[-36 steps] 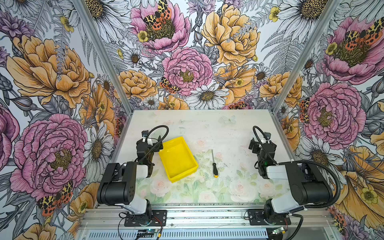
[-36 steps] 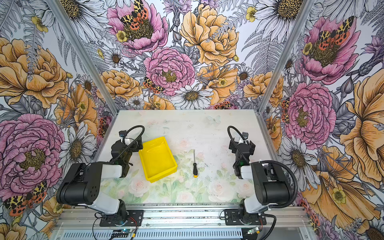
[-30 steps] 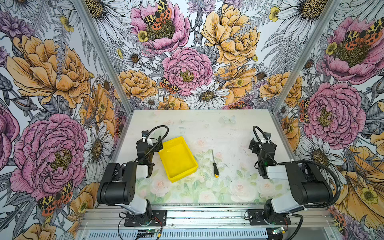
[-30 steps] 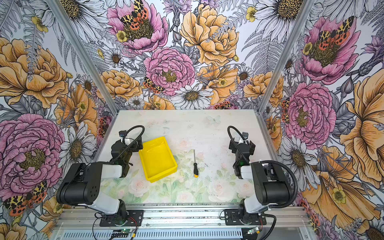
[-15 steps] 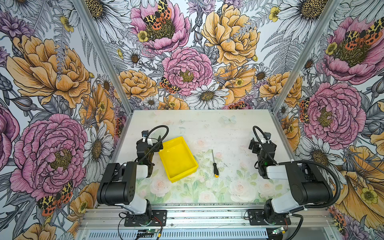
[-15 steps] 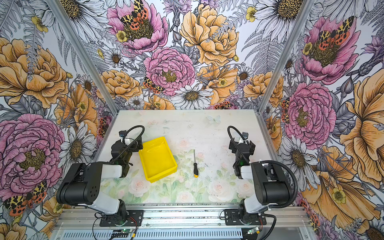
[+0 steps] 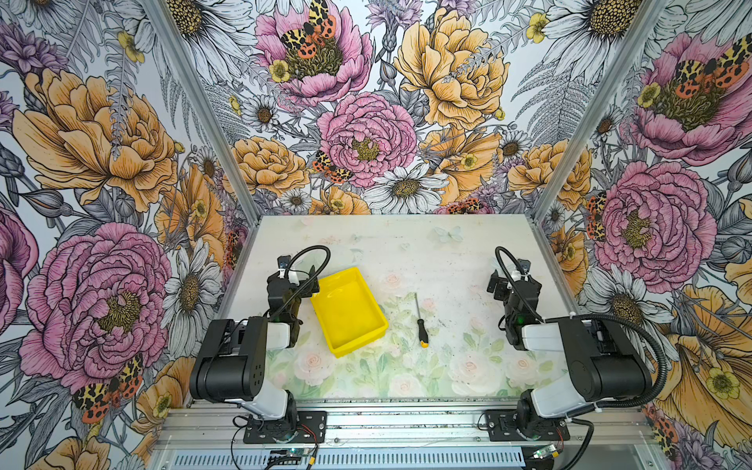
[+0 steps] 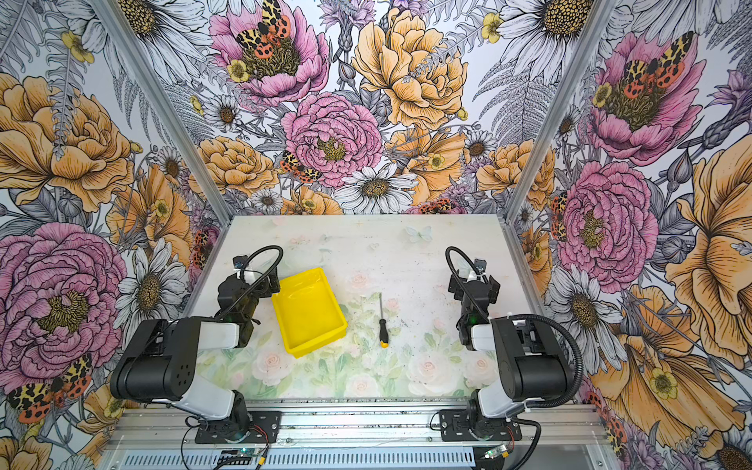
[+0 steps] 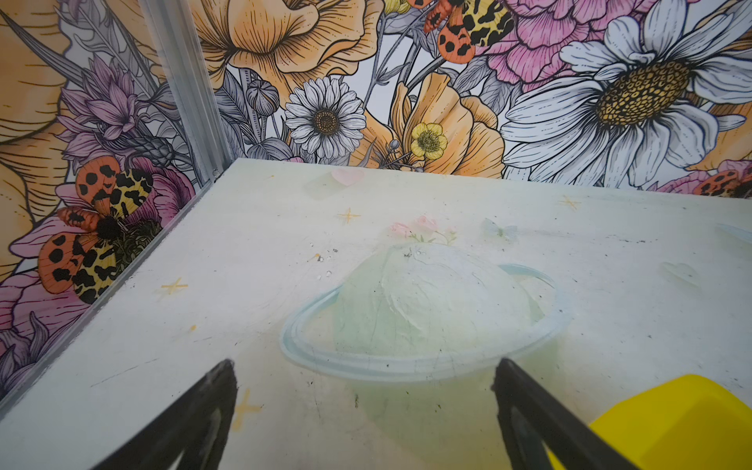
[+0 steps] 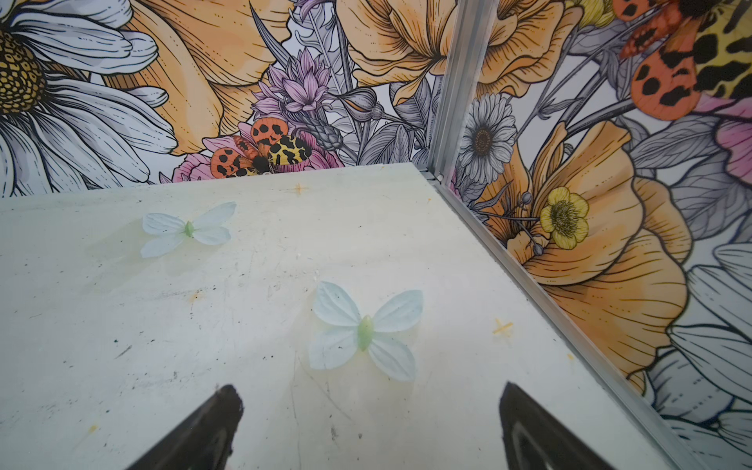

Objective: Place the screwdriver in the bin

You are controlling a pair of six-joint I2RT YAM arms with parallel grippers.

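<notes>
Top views. In both top views the screwdriver (image 7: 420,321) lies flat on the table (image 7: 407,252), shaft pointing toward the back wall and yellow-orange cap toward the front rail. It sits just beside the bin (image 7: 348,311), apart from it and to its right. The bin (image 8: 308,311) holds nothing. Both arms are folded at their sides of the table; the left gripper (image 7: 295,280) is next to the bin's left wall, the right gripper (image 7: 510,285) well apart from the screwdriver (image 8: 382,321). Neither touches anything.

Left wrist view. The left gripper (image 9: 362,407) has its fingers (image 9: 203,411) spread wide over bare table, nothing between them. One yellow corner of the bin (image 9: 683,419) shows beside the inner finger.

Right wrist view. The right gripper (image 10: 366,423) is likewise fully spread and empty — only the printed table surface (image 10: 203,325) lies ahead of it. The screwdriver is outside this view.

Step in hand. Judged from this layout, the task has not started: the pick is still to be made.

Next move. The right arm appears better placed — it would need to swing inward toward the middle, descend over the black handle with its fingers set across the tool's long axis, close, lift, then carry the tool leftward over the bin's rim.
</notes>
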